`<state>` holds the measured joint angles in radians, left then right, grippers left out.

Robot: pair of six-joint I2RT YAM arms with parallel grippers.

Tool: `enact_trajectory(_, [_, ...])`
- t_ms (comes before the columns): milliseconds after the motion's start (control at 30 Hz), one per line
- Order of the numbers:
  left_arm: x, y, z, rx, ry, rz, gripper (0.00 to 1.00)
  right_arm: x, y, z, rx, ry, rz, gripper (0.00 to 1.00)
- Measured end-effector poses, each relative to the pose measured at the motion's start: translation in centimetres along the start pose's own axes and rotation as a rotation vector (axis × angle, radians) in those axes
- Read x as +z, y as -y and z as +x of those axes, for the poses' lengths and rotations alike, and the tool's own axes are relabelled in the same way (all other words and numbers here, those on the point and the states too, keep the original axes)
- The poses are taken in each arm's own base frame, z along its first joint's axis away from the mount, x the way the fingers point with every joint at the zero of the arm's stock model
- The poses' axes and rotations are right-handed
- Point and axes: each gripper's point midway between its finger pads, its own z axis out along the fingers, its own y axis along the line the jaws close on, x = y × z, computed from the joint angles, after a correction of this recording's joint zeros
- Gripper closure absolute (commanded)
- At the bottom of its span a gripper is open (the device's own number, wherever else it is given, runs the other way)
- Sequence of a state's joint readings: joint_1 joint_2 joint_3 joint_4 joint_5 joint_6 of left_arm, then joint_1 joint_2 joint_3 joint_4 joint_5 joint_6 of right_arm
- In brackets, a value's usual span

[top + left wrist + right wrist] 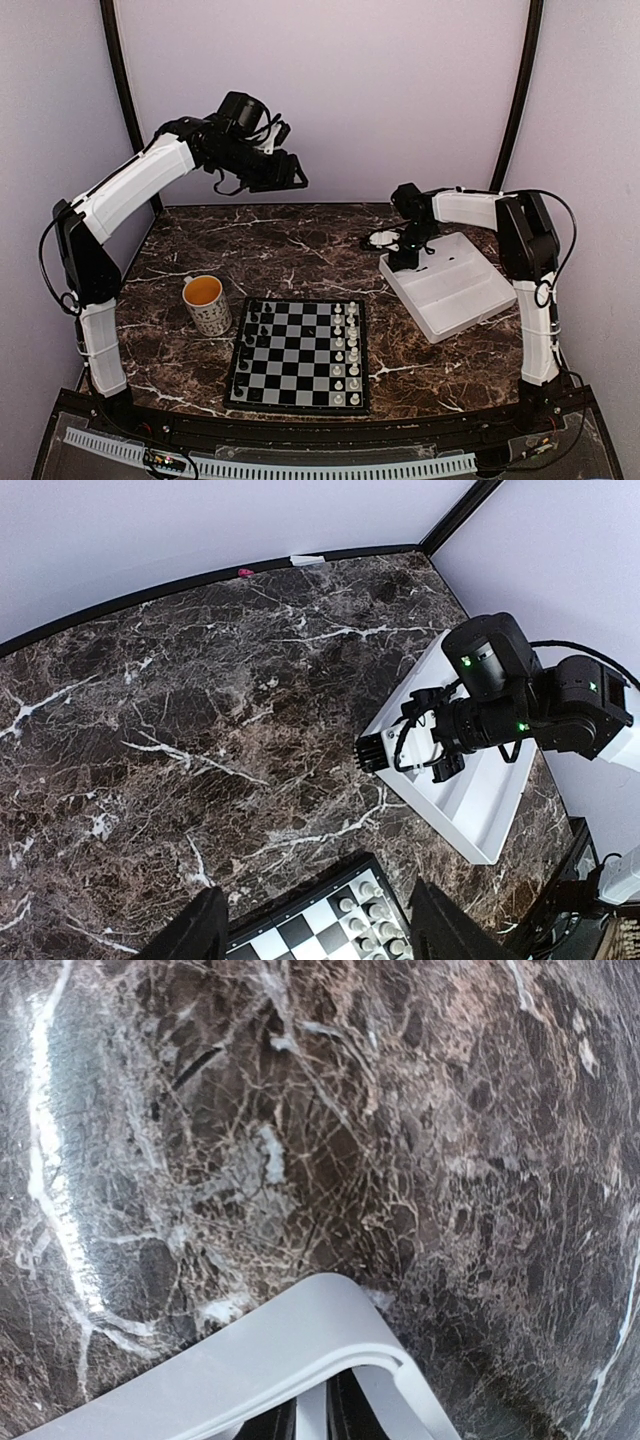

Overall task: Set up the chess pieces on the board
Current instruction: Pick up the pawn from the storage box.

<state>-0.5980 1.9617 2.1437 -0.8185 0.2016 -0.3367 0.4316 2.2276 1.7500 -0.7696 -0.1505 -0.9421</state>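
Two columns of white chess pieces (345,350) are seen filled along the right side of the chessboard (298,352), which lies at bottom centre of the top view, just right of the mug (207,303). Black chess pieces (256,330) are only partly placed: a scattered few on the board's left columns, with gaps between.

Step in hand is judged to be fetching another black piece for that side. Right gripper (383,240) is held low at the upper-left corner of the white tray (470,300), right of centre. Its fingers are seen close together at the bottom of the right wrist view, but whether clenched or grasping a piece cannot be told. A couple of small dark pieces can be made out in the tray.

Left gripper (288,175) is parked high at upper left, fingers (190,930) released wide, nothing between.

Next move, as judged: a grip is to be confirmed, then the piece carried down-left to a free square on the left columns and set upright without neighbours being knocked.
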Motion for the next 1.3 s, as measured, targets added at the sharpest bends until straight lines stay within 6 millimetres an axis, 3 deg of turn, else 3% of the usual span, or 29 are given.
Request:
enact_trajectory(300, [-0.1,0.2,-0.3,0.002,0.007,0.004,0.35,-0.2,-0.2,0.0,0.044,0.045,-0.037,0.97])
enact_trajectory(600, [0.3,0.0,-0.1,0.004,-0.002,0.001,0.35,-1.1,-0.1,2.2,0.122,0.033,-0.082,1.0])
enact_trajectory(667, [0.5,-0.1,0.0,0.005,-0.006,0.0,0.36,-1.4,0.1,2.7,0.133,0.03,-0.082,0.96])
enact_trajectory(833, [0.9,-0.2,0.1,0.009,-0.013,0.0,0.35,-2.2,0.7,3.2,0.142,0.027,-0.076,0.76])
enact_trajectory(1100, [1.4,-0.3,0.4,0.015,-0.025,0.0,0.35,-2.9,0.9,1.0,0.032,0.051,-0.064,0.71])
enact_trajectory(1300, [1.3,-0.3,0.5,0.013,-0.032,-0.002,0.35,-2.5,0.5,-1.0,-0.062,0.071,-0.074,0.76])
